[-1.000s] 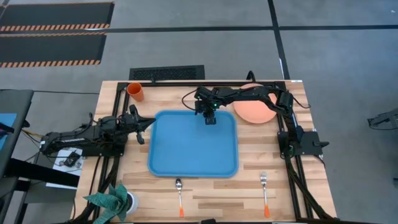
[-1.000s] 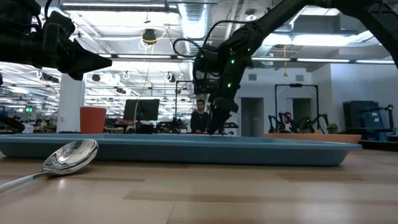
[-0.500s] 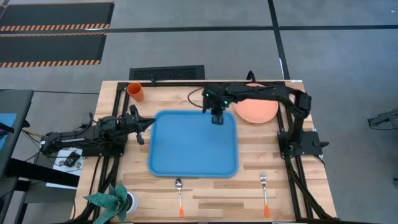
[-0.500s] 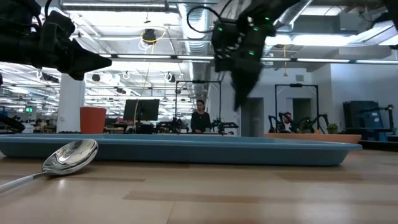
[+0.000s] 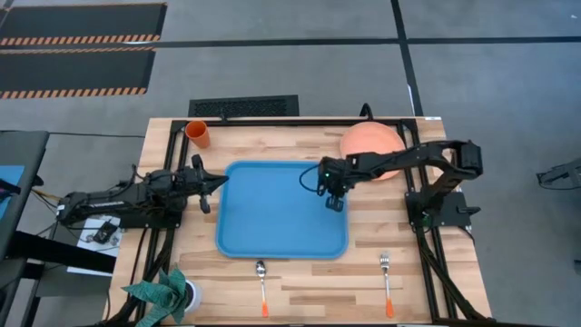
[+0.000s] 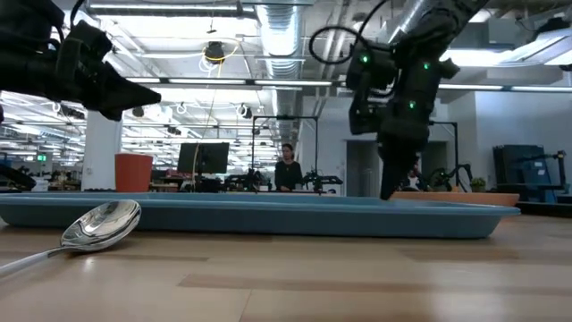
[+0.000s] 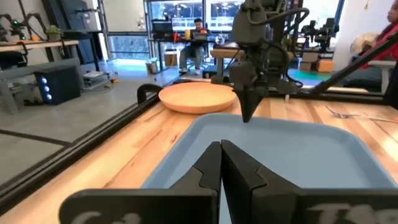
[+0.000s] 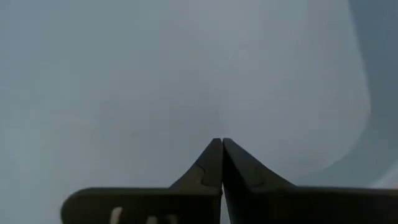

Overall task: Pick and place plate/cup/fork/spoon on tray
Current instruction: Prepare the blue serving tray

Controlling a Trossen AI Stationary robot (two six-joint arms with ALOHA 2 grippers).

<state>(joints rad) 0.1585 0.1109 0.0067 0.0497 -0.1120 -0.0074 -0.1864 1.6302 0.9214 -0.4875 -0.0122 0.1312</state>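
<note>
The blue tray (image 5: 272, 227) lies flat at the table's middle. My right gripper (image 5: 335, 204) is shut and points down over the tray's right part, its tips (image 6: 386, 190) low above the tray floor; nothing is between its fingers (image 8: 211, 163). My left gripper (image 5: 218, 179) waits shut just off the tray's left edge. The orange plate (image 5: 368, 143) lies at the far right, partly under the right arm. An orange cup (image 5: 198, 133) stands upright at the far left. The spoon (image 5: 261, 289) and the fork (image 5: 387, 283) lie near the front edge.
A potted plant (image 5: 165, 292) stands at the near left corner. Black frame rails (image 5: 427, 272) run along the table's left and right sides. Bare wood lies between the tray and the front edge, around the spoon and fork.
My right gripper has left the tray's far edge, risen, swung toward the table's right and near side and come down over the tray's right part. Its fingers have shut, with nothing between them.
</note>
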